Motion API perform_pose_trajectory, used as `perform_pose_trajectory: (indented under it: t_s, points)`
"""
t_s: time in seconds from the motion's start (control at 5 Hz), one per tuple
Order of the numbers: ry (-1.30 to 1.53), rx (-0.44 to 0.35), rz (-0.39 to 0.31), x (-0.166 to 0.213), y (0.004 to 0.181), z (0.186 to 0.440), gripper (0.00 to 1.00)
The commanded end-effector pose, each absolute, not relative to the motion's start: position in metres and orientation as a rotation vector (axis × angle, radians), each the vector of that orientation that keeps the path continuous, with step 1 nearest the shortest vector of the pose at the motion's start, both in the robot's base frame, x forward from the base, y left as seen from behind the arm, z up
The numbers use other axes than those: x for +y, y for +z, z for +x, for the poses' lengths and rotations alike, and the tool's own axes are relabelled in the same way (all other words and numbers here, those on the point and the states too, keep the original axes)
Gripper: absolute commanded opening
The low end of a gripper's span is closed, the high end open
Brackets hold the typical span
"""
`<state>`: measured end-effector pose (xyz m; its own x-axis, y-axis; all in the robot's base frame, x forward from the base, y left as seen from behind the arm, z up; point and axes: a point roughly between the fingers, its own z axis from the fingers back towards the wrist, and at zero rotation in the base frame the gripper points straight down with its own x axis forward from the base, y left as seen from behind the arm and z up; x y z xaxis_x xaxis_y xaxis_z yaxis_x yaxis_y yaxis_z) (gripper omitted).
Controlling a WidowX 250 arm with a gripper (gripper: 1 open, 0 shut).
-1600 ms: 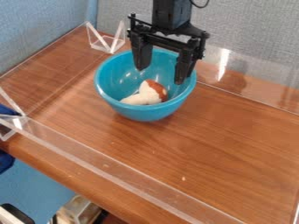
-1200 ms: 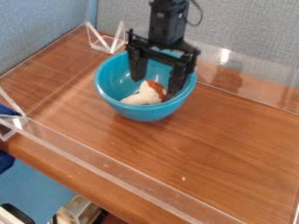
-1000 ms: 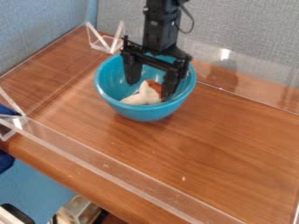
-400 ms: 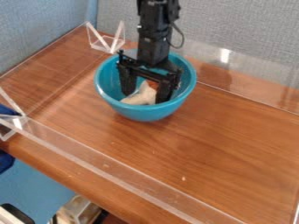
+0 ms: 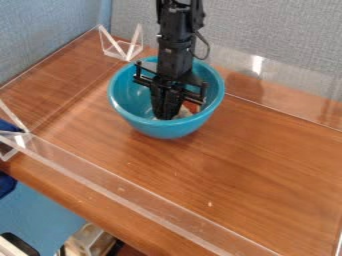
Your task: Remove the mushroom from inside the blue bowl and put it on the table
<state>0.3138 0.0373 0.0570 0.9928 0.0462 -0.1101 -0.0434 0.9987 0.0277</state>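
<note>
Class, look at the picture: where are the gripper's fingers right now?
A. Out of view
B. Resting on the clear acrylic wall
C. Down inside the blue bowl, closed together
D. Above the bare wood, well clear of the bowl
C: the gripper reaches straight down into the blue bowl, its fingers drawn together near the bottom.

this looks like a robot lab or test bench rather than a home. the wood-grain desk [image 5: 254, 165] is fenced by low clear acrylic walls [image 5: 287, 75], held at the corners by small clear brackets [image 5: 123, 43], forming a contained work cell. a black robot arm [image 5: 175, 30] reaches straight down from above into a single blue bowl [image 5: 131, 100]. behind the desk stands a plain blue-grey fabric partition [image 5: 54, 25], like an office or lab divider. the floor below the front edge is blurred clutter.
</note>
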Motion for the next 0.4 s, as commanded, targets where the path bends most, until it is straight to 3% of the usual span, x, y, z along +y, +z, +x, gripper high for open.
perform_pose_trajectory:
  t_s: [0.0, 0.2]
  points:
    - [0.058, 0.066, 0.015, 0.041, 0.075, 0.316, 0.00]
    - [0.058, 0.049, 0.003, 0.040, 0.087, 0.316, 0.00]
